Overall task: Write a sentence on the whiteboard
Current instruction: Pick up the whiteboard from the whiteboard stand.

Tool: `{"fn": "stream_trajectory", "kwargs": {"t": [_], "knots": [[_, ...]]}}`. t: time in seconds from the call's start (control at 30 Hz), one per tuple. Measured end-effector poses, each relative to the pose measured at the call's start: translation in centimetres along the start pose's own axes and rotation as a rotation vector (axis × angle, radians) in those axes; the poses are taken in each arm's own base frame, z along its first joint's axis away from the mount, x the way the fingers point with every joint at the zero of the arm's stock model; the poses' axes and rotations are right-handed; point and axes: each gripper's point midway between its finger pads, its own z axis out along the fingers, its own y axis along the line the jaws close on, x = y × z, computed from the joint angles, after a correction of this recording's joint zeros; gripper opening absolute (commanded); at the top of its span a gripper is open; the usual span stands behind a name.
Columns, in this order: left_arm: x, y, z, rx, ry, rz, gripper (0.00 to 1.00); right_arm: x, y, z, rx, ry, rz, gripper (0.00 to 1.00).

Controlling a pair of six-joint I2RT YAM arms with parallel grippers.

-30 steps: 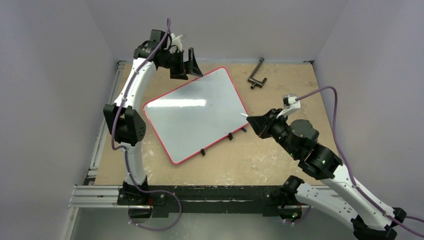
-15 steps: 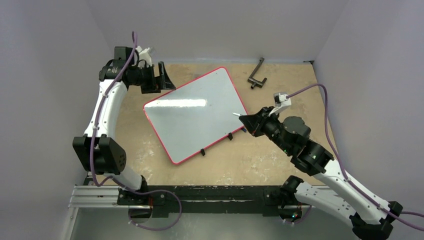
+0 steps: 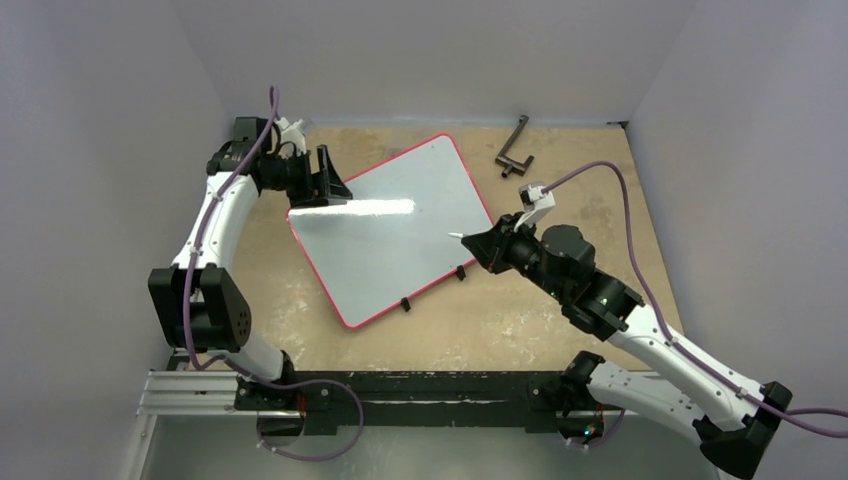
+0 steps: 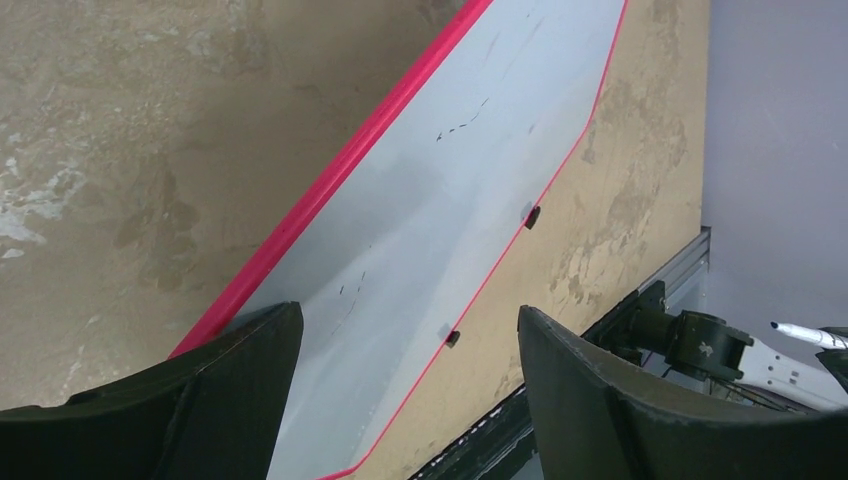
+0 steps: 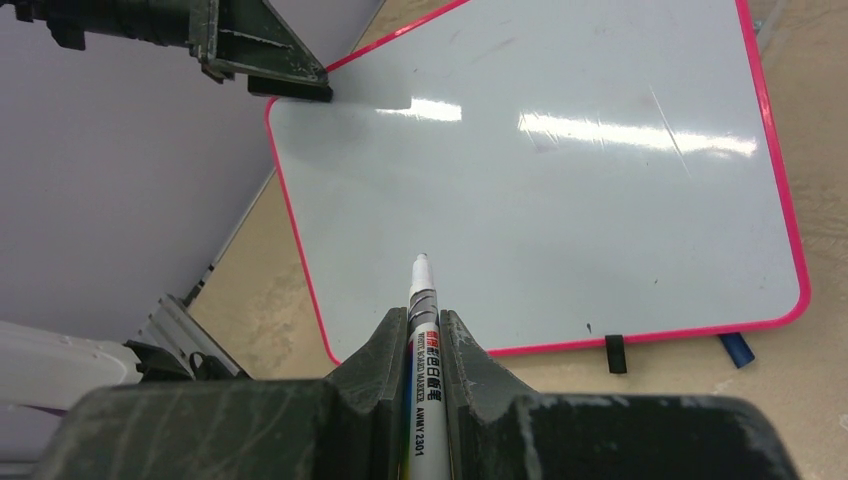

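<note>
The whiteboard lies flat and slanted on the table, red-rimmed, its surface bare apart from faint specks. The sentence is not in view. My left gripper hovers at the board's far left corner; it stands open, with the board's red edge running between its fingers and nothing held. My right gripper is shut on a white marker. The marker's uncapped tip points over the board's right part, well above the surface.
A black L-shaped tool lies at the far right of the table. Small black clips sit on the board's near edge, with a blue scrap beside it. A metal rail runs along the near table edge.
The left arm swung left and down to the board's far left corner, its jaws narrowing a little. The right gripper carried the marker leftward over the board's right edge.
</note>
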Motion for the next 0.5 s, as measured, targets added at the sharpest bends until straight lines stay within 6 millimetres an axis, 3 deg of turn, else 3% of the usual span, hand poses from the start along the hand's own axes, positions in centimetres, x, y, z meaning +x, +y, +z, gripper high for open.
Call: {"fn": "stream_trajectory", "kwargs": {"t": [0.5], "knots": [[1.0,-2.7,1.3,0.157,0.055,0.034,0.65,-0.3,0.9,0.6,-0.046,-0.008,-0.01,0.0]]}}
